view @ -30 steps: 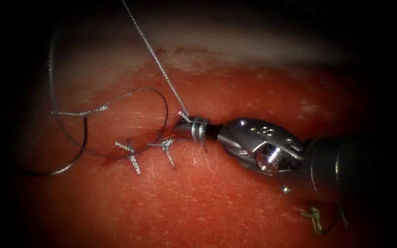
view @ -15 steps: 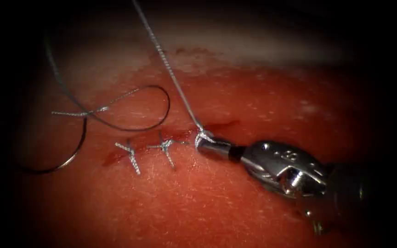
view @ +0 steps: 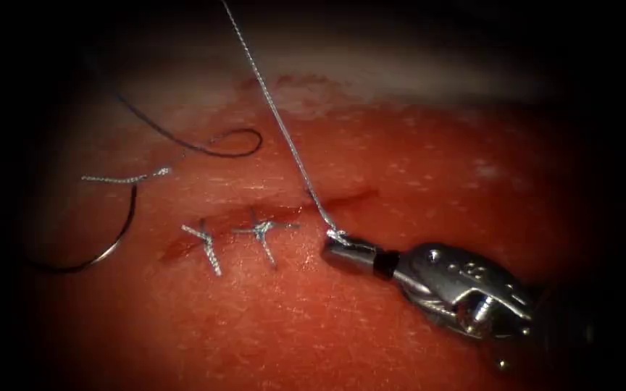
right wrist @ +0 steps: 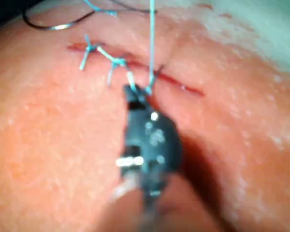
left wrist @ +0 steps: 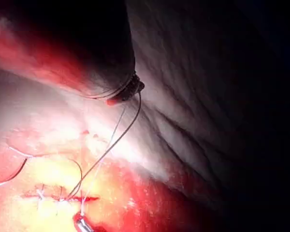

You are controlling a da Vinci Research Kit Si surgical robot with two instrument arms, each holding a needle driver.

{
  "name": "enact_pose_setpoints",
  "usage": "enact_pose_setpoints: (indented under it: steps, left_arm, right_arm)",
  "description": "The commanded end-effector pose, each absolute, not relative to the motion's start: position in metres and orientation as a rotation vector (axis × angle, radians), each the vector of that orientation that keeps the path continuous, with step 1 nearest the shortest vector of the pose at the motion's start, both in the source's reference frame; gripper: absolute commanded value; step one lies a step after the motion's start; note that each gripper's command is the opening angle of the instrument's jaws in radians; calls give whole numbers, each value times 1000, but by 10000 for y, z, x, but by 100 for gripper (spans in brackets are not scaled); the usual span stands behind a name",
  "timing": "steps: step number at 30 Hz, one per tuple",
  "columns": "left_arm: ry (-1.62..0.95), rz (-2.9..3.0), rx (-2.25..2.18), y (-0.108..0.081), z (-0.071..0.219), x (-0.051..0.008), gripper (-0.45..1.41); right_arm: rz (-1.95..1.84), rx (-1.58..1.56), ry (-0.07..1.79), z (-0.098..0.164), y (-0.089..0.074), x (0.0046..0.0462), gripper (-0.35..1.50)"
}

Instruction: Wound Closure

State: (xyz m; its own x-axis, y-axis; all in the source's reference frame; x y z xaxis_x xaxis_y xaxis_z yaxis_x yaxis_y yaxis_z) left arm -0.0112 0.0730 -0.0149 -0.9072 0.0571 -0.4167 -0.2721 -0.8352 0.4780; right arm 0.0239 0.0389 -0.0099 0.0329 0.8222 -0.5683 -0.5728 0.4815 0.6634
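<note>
Tissue (view: 313,318) first: a red, glistening slab of pork belly with a paler fatty band along its far edge, wet with red fluid (view: 175,250) that pools darkest at the left end of the cut. That cut (view: 269,216) is a short dark slit running left to right across the middle, and two finished stitches of silvery braided thread (view: 204,242) cross its left half, their cut ends sticking out below the line. Surroundings are just dark, nothing to make out past the lit patch.

Right arm's pincer (view: 338,245), a shiny steel needle driver on a dark shaft, comes in from the lower right. Its jaws are closed on the silvery braided thread (view: 277,116) just below the right part of the cut, clamping a little bundle of it at the tip. From there the strand runs taut up and to the left, out the top of the endoscope view. In the left wrist view the same strand climbs to the left arm's tool (left wrist: 128,92), which has hold of it up above the tissue.

Curved dark steel needle (view: 103,246) lies loose on the tissue well left of the cut, not in the tissue and not held by either tool. A thin dark loop of thread (view: 233,145) sits above it.
</note>
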Motion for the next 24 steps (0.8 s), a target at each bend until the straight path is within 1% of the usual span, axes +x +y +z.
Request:
enact_pose_setpoints:
  steps: [1, 9, 12, 15, 17, 19, 24]
  left_arm:
    - [823, 2792, -579, 735, -145, -114, -35]
    - [884, 2794, -514, 759, -157, -84, -35]
    - [885, 2799, -509, 761, -158, -83, -35]
    - [891, 2809, -505, 761, -158, -83, -35]
    - [897, 2815, -504, 758, -157, -81, -35]
    - [898, 2815, -503, 757, -157, -80, -35]
    - [905, 2819, -482, 754, -158, -74, -35]
  right_arm:
    - [1093, 284, 1093, -93, 384, 247, -35]
    - [1075, 254, 1112, -100, 381, 259, -35]
    - [1048, 253, 1074, -100, 366, 250, -35]
    - [1030, 257, 1064, -92, 360, 229, -35]
    - [1059, 193, 1050, -78, 362, 203, -35]
    - [1062, 199, 1051, -71, 364, 198, -35]
    - [1040, 227, 1047, -58, 358, 215, -35]
